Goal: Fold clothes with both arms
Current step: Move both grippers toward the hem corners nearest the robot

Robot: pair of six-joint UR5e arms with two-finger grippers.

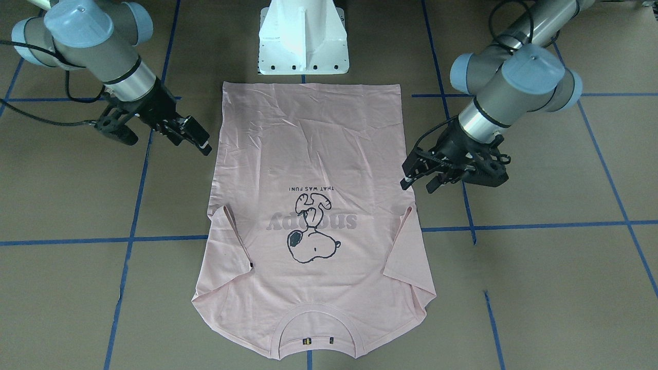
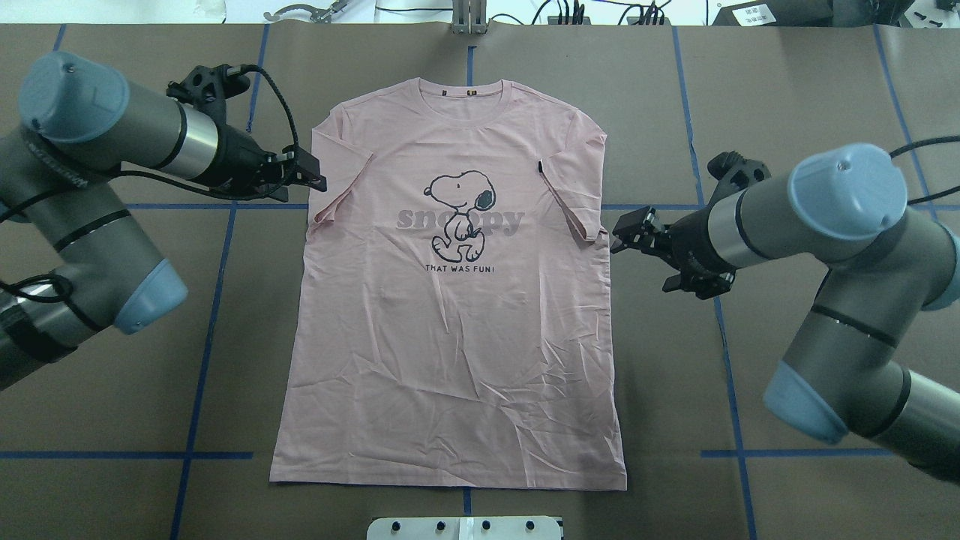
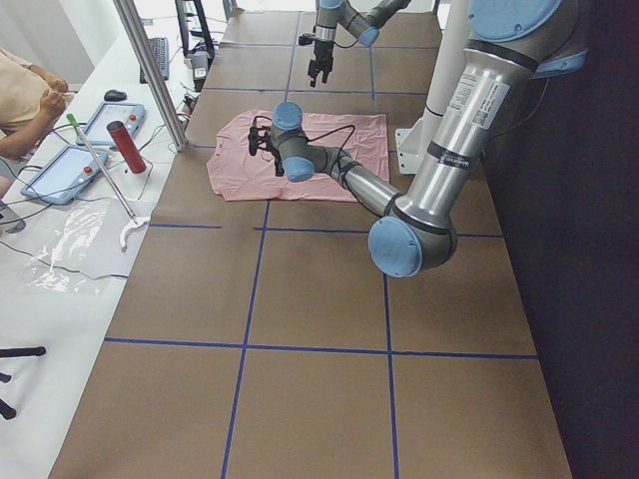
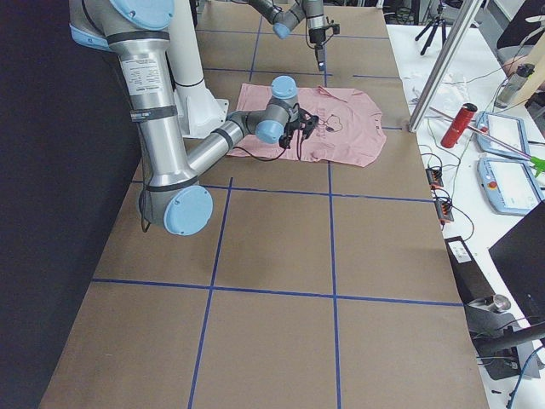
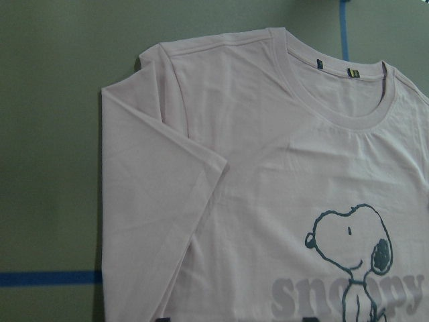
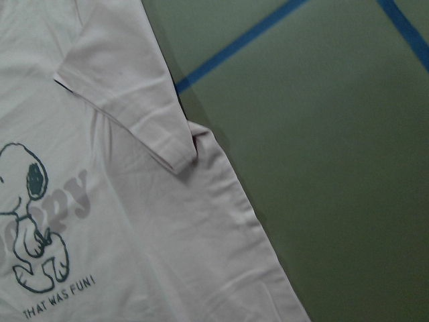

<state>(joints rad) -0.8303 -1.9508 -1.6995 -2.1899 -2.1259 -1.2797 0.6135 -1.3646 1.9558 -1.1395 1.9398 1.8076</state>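
One pale pink T-shirt (image 2: 450, 337) is found spread flat, front up, at the middle of the brown tabletop (image 2: 787, 90), with the collar on the far side from the robot and the hem next to the white pedestal base (image 1: 303, 41). Both short sleeves are turned inward over the chest. The left end effector (image 2: 313, 177) is held just beside one sleeve and the right end effector (image 2: 621, 234) just beside the other. Both are seen with fingers parted and nothing gripped. The tabletop is marked off by blue tape lines (image 2: 217, 300), some of which are covered by the shirt. A red cylinder (image 3: 127, 146) and tablets (image 3: 110, 122) are noted on the side bench, well apart from the shirt. Grey lettering "snoopy" (image 2: 411, 220) is read across the chest, overlaid by a black-outline Snoopy cartoon (image 2: 461, 202), with "THAT WAS FUN!" (image 2: 463, 268) printed beneath. Small tabs at the collar (image 2: 471, 93) cannot be read.
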